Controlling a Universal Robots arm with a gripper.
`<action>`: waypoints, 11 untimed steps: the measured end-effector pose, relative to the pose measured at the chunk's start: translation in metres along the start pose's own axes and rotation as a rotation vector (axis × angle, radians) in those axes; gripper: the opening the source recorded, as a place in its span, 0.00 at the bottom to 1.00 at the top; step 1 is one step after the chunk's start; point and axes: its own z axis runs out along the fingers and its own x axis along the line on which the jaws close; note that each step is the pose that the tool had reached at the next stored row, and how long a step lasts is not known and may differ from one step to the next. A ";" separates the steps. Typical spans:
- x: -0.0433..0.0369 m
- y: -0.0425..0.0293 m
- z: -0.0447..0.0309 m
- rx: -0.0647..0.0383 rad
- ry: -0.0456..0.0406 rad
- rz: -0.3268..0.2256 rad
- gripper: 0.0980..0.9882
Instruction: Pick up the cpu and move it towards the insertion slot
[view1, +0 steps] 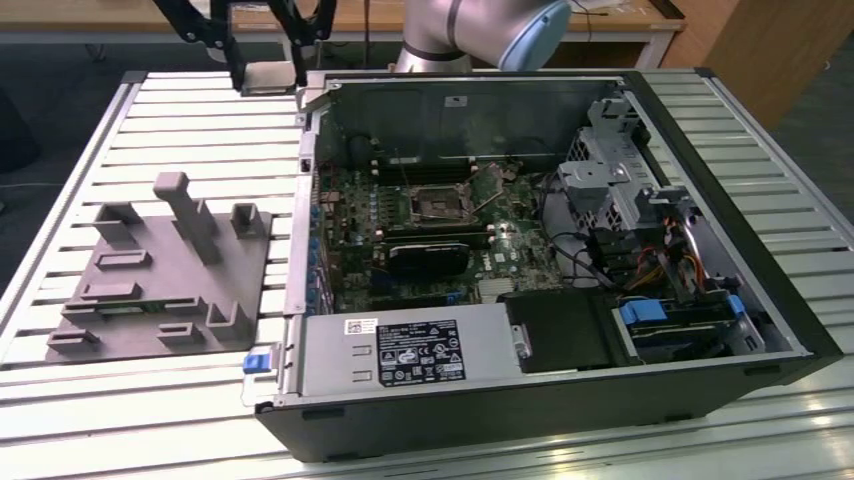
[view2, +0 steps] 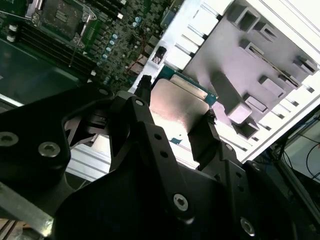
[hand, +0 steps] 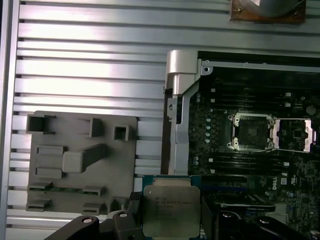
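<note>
I have the cpu (hand: 167, 210) clamped between the 2 fingers (view2: 142, 90) of the gripper (view2: 175, 107), 1 finger on each opposite edge, with its shiny metal top facing the first wrist view and its underside catching light in the second wrist view. It hangs in the air, clear of the slatted table (hand: 90, 65), and sits level across the jaws as far as I can judge.

In the exterior view the gripper (view1: 268, 75) is at the far edge of the table, just beyond the far left corner of the open computer case (view1: 534, 400), high above the slats. The grey fixture block (view1: 167, 265) lies well apart from it, nearer to me on the exterior view's left.

The relation that matters is cpu to insertion slot (view1: 435, 204). The slot sits on the motherboard inside the case, to the exterior view's right of the gripper and nearer the camera, so the case wall stands between them. In the first wrist view the insertion slot (hand: 250, 132) shows its dark centre and silver bracket, with the load plate swung open beside it (so the socket looks uncovered). The chip is square, so it has no long axis; its edges look roughly parallel to the socket's.

The arm reaches down from the far side, wrist pointing downward.
</note>
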 end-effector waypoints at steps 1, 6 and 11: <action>-0.0043 0.0001 -0.0001 0.000 0.0001 0.000 0.50; -0.0164 0.0002 -0.0001 0.000 0.0002 0.000 0.50; -0.0267 0.0005 0.0000 0.000 0.0002 0.000 0.50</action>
